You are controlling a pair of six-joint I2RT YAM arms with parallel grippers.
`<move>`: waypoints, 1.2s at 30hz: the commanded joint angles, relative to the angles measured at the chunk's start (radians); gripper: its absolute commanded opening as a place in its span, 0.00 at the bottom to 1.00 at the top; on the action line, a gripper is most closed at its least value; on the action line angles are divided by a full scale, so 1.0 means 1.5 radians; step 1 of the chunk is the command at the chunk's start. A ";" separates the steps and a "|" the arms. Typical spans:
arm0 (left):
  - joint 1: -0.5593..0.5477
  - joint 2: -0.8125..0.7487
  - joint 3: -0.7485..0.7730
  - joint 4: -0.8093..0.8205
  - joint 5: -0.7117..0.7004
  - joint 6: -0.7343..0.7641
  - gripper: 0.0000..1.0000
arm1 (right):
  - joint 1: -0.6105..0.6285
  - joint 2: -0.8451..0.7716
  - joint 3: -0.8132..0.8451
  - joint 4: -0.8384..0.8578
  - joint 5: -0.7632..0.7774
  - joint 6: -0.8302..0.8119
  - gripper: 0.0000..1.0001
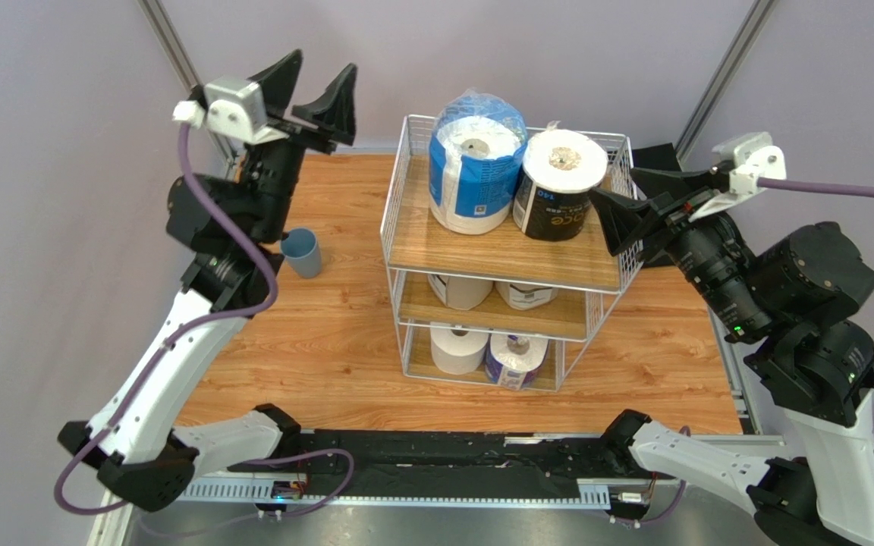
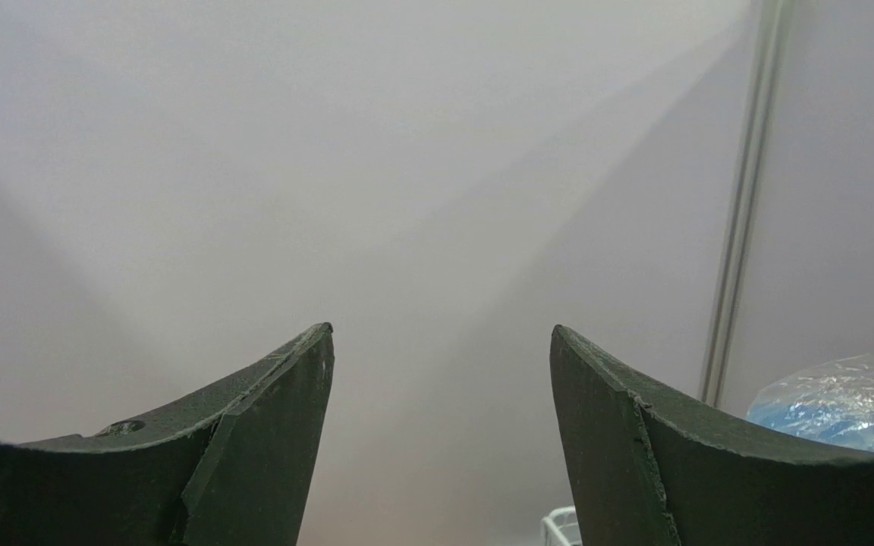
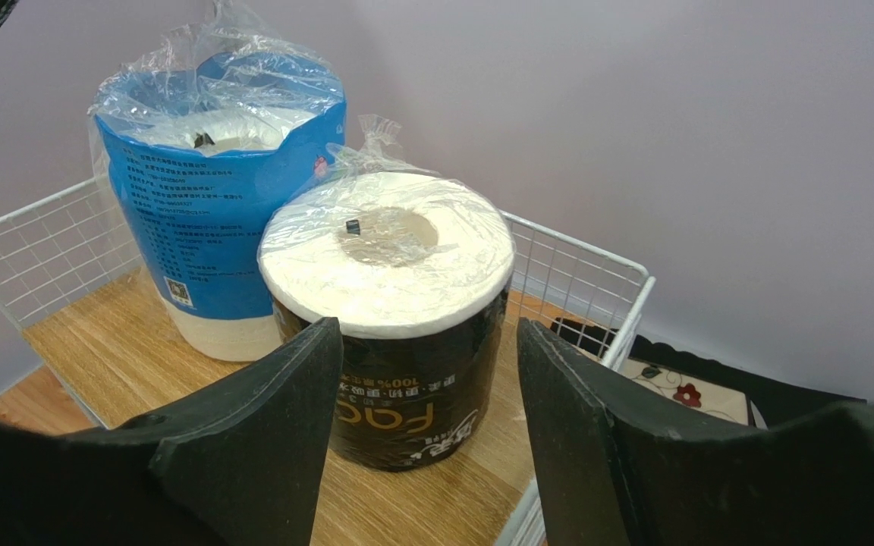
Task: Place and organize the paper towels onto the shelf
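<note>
The dark-wrapped roll (image 3: 390, 341), at the right edge of the shelf's (image 3: 31, 245) top board, carries gold print, seen upside down: "100%" and larger letters ending "ce". The blue-wrapped roll's (image 3: 208, 193) small print is unreadable.

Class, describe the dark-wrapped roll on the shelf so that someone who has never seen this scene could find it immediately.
Find the white wire shelf in the middle of the table. On its top tier two rolls stand side by side; the dark-wrapped roll is the right-hand one. Its wrapper is black with gold lettering, whereas its neighbour wears blue plastic.
</note>
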 commanded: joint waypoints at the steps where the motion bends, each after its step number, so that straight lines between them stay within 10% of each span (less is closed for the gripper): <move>1: -0.002 -0.125 -0.102 -0.036 -0.112 0.002 0.79 | 0.001 -0.064 -0.008 0.035 0.038 0.006 0.63; 10: -0.003 -0.359 -0.367 -0.252 -0.256 -0.108 0.83 | 0.001 -0.238 -0.106 0.032 0.260 0.031 0.67; 16: -0.003 -0.425 -0.468 -0.431 -0.330 -0.227 0.86 | 0.001 -0.367 -0.224 -0.013 0.417 0.157 0.99; 36: -0.003 -0.511 -0.630 -0.609 -0.281 -0.363 0.95 | 0.003 -0.519 -0.396 -0.326 0.402 0.475 0.99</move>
